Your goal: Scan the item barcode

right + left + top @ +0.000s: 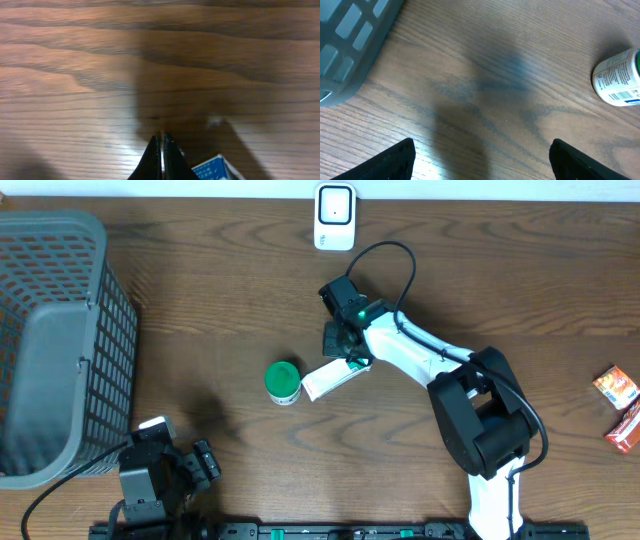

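Observation:
A white box with a blue end (333,378) lies flat mid-table, and its blue corner (215,169) shows at the bottom of the right wrist view. My right gripper (352,360) hangs over the box's right end. Its jaws (161,142) are shut, with nothing visible between them and the box just to their right. A white bottle with a green cap (283,381) lies left of the box; its label and barcode (619,76) face the left wrist camera. The white scanner (334,216) stands at the far edge. My left gripper (200,468) (481,160) is open and empty near the front left.
A grey mesh basket (55,340) fills the left side, and its corner (350,40) shows in the left wrist view. Two red packets (616,387) (625,427) lie at the right edge. The right arm's cable loops toward the scanner.

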Controlling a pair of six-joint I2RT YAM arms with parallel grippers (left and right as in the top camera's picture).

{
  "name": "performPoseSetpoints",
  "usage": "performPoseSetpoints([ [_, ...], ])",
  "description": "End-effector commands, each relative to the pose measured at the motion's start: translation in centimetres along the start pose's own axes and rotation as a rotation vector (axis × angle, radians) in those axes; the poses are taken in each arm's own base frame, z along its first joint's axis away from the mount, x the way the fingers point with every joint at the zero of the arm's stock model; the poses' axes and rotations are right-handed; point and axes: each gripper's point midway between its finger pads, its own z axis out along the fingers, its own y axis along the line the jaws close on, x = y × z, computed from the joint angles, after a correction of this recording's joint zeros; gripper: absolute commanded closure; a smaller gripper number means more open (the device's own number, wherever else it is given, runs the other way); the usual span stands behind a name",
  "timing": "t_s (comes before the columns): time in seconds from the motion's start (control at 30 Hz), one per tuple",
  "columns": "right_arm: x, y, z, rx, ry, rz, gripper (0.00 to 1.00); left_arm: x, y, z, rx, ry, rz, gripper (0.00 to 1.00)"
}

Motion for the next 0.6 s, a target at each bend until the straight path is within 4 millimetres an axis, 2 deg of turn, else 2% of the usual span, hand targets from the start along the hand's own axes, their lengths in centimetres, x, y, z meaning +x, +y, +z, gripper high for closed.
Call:
performPoseSetpoints([
  [0.0, -0.7, -2.7, -0.4, 0.108, -0.023, 0.003, 0.99, -0.1, -0.2, -0.2, 0.009, -0.004, 0.005, 0.14],
  [0.2, -0.7, -3.3, -2.9, 0.118, -0.015, -0.006, 0.99, -0.1, -0.2, -0.2, 0.009, -0.004, 0.005, 0.14],
  [0.33, -1.4, -4.2, -6.2, 0.158, -0.067, -0.018, 0.99, -0.1, -0.2, -0.2, 0.009, -0.004, 0.005, 0.14],
  [0.37, -1.6, -4.2, -7.1, 0.155, -0.083, -0.046, 0.96, -0.1, -0.2, -0.2, 0.009, -0.004, 0.005, 0.14],
  [0.4, -1.8, -4.0, -7.7, 0.147, -0.092, -0.079, 0.87, -0.1, -0.2, -0.2, 0.009, -0.004, 0.005, 0.14],
  [0.43, -1.9, -3.7, -8.8, 0.128, -0.1, -0.141, 0.64, -0.1, -0.2, -0.2, 0.009, -0.004, 0.005, 0.14],
  [0.47, -1.8, -3.5, -9.5, 0.114, -0.099, -0.187, 0.46, -0.1, -0.2, -0.2, 0.009, -0.004, 0.005, 0.14],
  [0.53, -1.0, -3.1, -10.8, 0.074, -0.069, -0.316, 0.01, -0.1, -0.2, -0.2, 0.009, -0.004, 0.005, 0.14],
  [0.57, 0.2, -2.8, -11.6, 0.039, -0.023, -0.427, 0.01, -0.1, -0.2, -0.2, 0.01, -0.003, 0.005, 0.14],
])
